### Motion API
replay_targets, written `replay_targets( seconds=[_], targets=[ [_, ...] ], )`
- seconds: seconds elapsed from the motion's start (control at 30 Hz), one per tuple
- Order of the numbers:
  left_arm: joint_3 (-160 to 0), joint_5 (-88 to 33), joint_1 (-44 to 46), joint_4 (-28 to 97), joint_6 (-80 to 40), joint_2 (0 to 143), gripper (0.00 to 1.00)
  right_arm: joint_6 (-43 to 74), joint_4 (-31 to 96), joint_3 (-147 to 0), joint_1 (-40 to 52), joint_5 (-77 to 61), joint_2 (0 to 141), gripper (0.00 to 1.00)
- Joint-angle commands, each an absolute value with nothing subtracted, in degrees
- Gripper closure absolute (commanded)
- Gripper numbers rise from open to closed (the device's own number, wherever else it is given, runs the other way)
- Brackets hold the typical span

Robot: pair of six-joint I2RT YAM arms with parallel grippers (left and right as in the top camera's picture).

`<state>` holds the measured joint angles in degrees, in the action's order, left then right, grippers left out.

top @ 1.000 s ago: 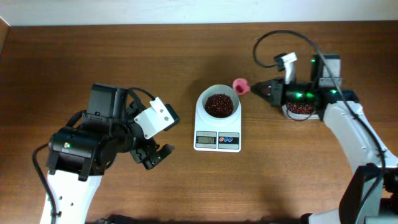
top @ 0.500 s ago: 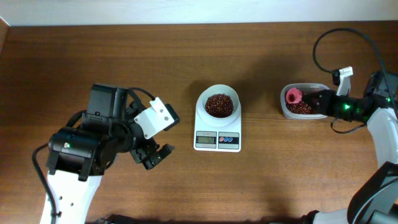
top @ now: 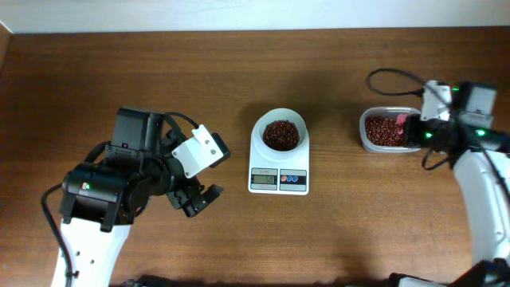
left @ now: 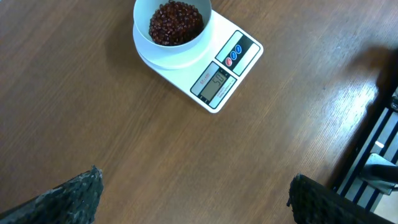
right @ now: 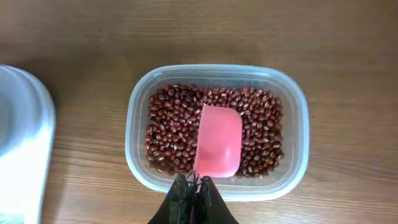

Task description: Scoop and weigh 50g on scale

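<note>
Scale (top: 278,159) sits at your overhead frame's centre, beans (top: 280,134) in its bowl (top: 260,126). Tub (top: 363,135) lies well apart to its right, mid-right of frame. Scoop (right: 218,140) is in your right gripper, over more beans in the tub.

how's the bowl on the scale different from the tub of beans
The bowl is round and opaque white; the tub is rectangular and clear. The bowl sits on the scale; the tub sits straight on the table. A pink scoop is held over the tub, none over the bowl. Both hold red beans.
</note>
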<state>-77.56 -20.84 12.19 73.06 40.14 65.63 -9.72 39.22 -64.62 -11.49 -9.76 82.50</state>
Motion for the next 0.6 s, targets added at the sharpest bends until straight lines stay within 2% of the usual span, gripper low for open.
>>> replay_targets(
  seconds=[0.0,0.07,0.13,0.17,0.27,0.37,0.43,0.53,0.57],
  targets=[
    [-77.17,-21.65,11.84,72.97,41.25,65.41,0.01,-10.33,39.18,-64.86,-4.97,12.25,80.27,0.96],
    [-77.17,-21.65,11.84,72.97,41.25,65.41,0.01,-10.31,38.48,-64.86,-0.91,21.37,80.29,0.96],
    [-77.17,-21.65,11.84,72.97,41.25,65.41,0.01,-10.02,37.67,-64.86,1.17,22.11,80.27,0.96],
    [-77.17,-21.65,11.84,72.97,41.25,65.41,0.01,-6.09,37.58,-65.19,1.72,21.78,79.81,0.96],
    [-77.17,-21.65,11.84,72.97,41.25,65.41,0.01,-2.48,39.83,-66.94,1.76,18.59,75.22,0.96],
    [-77.17,-21.65,11.84,72.97,41.25,65.41,0.01,-2.48,41.87,-67.61,1.76,18.41,64.51,0.96],
    [-77.17,-21.65,11.84,72.97,41.25,65.41,0.01,-2.26,45.28,-67.61,1.76,13.65,56.73,0.96],
    [-77.17,-21.65,11.84,72.97,41.25,65.41,0.01,4.6,51.68,-67.61,1.76,3.09,49.52,0.96],
    [-77.17,-21.65,11.84,72.97,41.25,65.41,0.01,10.07,54.72,-67.61,1.76,2.94,48.1,0.96]
  ],
)
